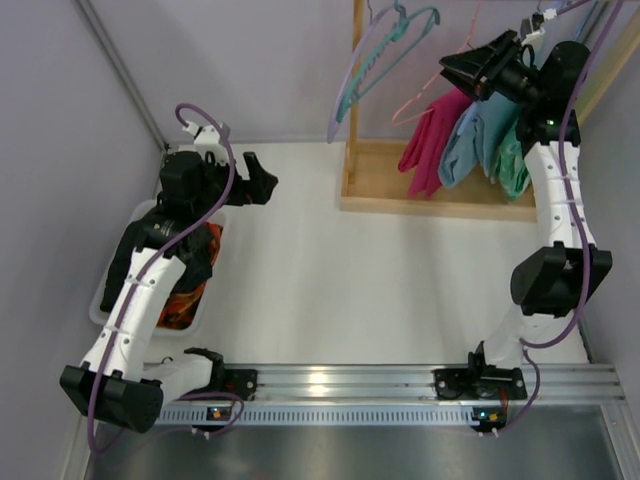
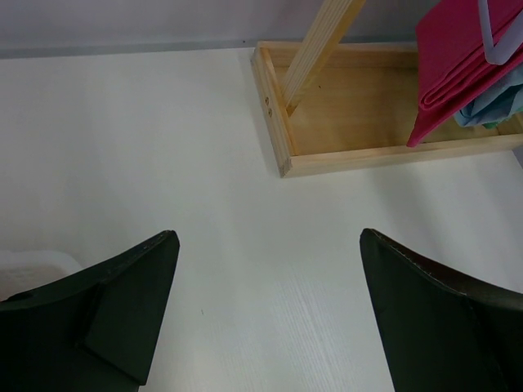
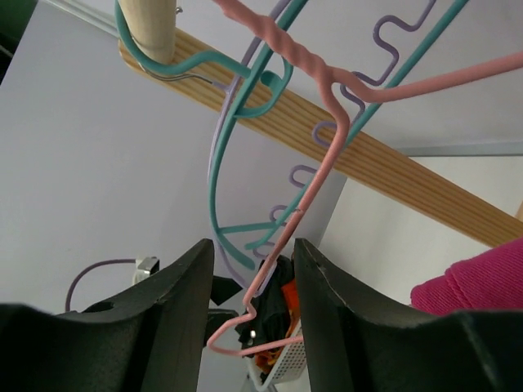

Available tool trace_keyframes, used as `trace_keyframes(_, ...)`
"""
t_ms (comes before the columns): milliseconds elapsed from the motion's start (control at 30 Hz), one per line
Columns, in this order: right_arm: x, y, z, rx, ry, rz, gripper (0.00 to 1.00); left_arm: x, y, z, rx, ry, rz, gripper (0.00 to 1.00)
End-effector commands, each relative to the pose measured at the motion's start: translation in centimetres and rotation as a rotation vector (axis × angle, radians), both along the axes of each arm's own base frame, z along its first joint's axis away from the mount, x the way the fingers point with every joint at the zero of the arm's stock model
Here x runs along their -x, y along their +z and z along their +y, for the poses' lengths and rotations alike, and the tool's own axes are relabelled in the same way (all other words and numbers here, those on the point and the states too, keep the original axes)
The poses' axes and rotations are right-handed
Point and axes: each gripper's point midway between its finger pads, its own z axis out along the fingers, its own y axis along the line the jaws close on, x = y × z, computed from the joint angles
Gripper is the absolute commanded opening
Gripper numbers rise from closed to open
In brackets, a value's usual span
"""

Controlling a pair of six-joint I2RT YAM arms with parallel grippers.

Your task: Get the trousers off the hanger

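Fingers of the right tool point(image 3: 251, 243) are standing half apart around the pink hanger point(image 3: 282, 42) wire, not clenching it. Magenta trousers point(image 1: 432, 140) are hanging folded, soft and limp, on the wooden rack point(image 1: 430, 203), so removal is only beginning. The left tool point(image 2: 268, 235) is hovering wide open and empty over the desk point(image 2: 163, 147).

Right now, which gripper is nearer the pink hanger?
Right. The right gripper has its jaws either side of the pink hanger wire; the left gripper hangs open above the table, well short of the wooden rack.
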Motion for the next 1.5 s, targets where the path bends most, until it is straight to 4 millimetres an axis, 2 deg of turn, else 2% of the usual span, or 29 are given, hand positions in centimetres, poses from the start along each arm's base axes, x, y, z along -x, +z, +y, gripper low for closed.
trace_keyframes(0,-0.1,1.7,1.8,-0.032,0.01,-0.078,0.46,-0.7,2.1,-0.3,0.027,-0.007,-0.067,0.99)
trace_keyframes(100,-0.6,1.8,2.5,-0.039,-0.021,-0.066,0.49,-0.7,2.0,-0.1,0.025,0.002,-0.068,0.99)
trace_keyframes(167,-0.9,2.3,1.9,-0.039,-0.092,-0.074,0.5,-0.6,1.9,0.0,0.022,0.004,-0.067,0.99)
trace_keyframes(200,-0.5,2.4,3.3,-0.043,-0.081,-0.075,0.5,-0.6,1.9,0.0,0.022,0.004,-0.067,0.99)
trace_keyframes(233,-0.4,2.4,3.3,-0.044,-0.095,-0.07,0.5,-0.6,1.9,0.0,0.022,0.004,-0.066,0.98)
trace_keyframes(367,-1.1,2.3,3.8,-0.045,-0.137,-0.064,0.43,-0.6,1.8,0.0,0.02,0.006,-0.068,0.99)
trace_keyframes(467,-1.2,1.9,4.3,-0.045,-0.131,-0.058,0.32,-0.6,1.9,0.1,0.02,0.01,-0.07,0.99)
trace_keyframes(500,-1.2,1.9,4.3,-0.045,-0.131,-0.062,0.23,-0.5,2.0,0.1,0.019,0.01,-0.073,0.99)
trace_keyframes(567,-0.6,2.5,4.4,-0.051,-0.121,-0.092,0.1,-0.4,1.9,0.2,0.014,0.012,-0.075,0.99)
trace_keyframes(600,-0.3,2.7,4.4,-0.053,-0.114,-0.099,0.08,-0.3,1.9,0.3,0.013,0.013,-0.077,0.99)
trace_keyframes(667,0.4,3.6,4.6,-0.058,-0.088,-0.126,0.0,-0.2,1.8,0.3,0.01,0.012,-0.079,0.99)
trace_keyframes(767,1.5,5.0,4.8,-0.066,-0.069,-0.179,0.0,-0.1,1.8,0.2,0.014,0.007,-0.076,0.99)
trace_keyframes(900,3.7,7.9,5.2,-0.099,-0.017,-0.294,0.0,0.0,2.3,0.2,0.023,0.005,-0.095,0.99)
trace_keyframes(1033,7.2,12.2,5.7,-0.114,0.039,-0.474,0.0,0.1,2.9,0.4,0.026,0.016,-0.131,0.98)
trace_keyframes(1133,9.1,14.2,5.9,-0.115,0.059,-0.546,0.0,0.4,3.3,0.4,0.031,0.008,-0.16,0.99)
trace_keyframes(1300,11.2,15.8,5.9,-0.111,0.073,-0.623,0.0,0.6,3.4,0.4,0.029,0.003,-0.186,0.99)
trace_keyframes(1467,13.2,15.3,6.2,-0.121,0.119,-0.611,0.0,1.4,3.6,0.8,-0.007,-0.006,-0.277,0.99)
